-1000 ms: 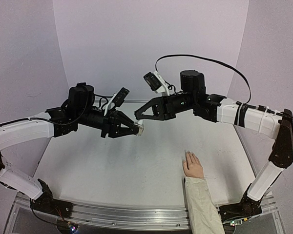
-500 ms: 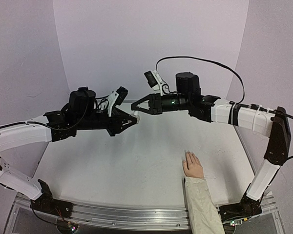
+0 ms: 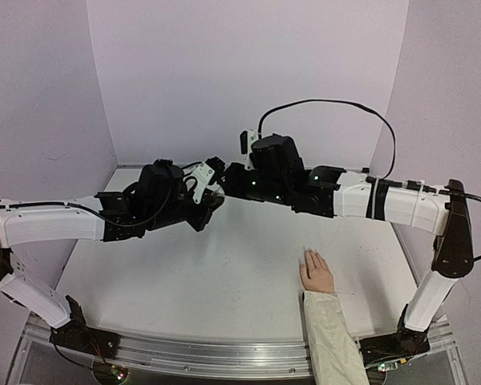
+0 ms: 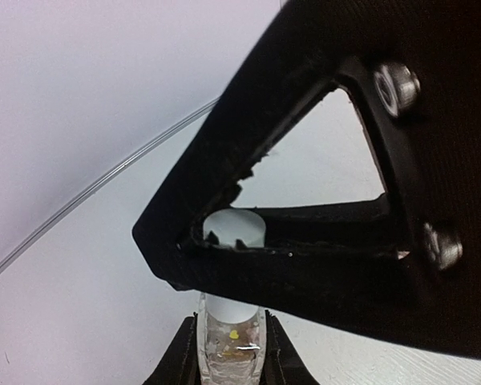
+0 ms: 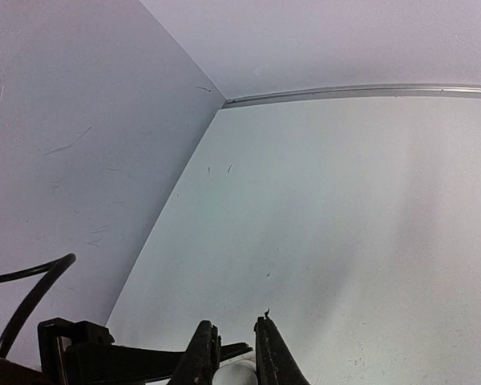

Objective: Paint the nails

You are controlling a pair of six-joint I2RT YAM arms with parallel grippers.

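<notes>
Two arms meet in mid-air above the far centre of the white table, as seen from the overhead camera. The left gripper is closed on a small clear bottle, one black finger pressed against each side of the glass; a yellow speck shows inside the bottle. The white cap projects beyond the left fingertips and sits on the bottle's neck. The right gripper comes in from the opposite side and is clamped on this cap. In the left wrist view the cap appears through the triangular opening of one right finger, and in the right wrist view a sliver of white shows between the two nearly touching fingers. Whether the cap is loosened cannot be told. The nails lie at the fingertips of a pale hand resting palm down on the table near its front right edge, well apart from both grippers and below them. They are too small to distinguish from the skin. A cream sleeve covers the forearm, which runs towards the near edge. A black cable arches above the right arm.
</notes>
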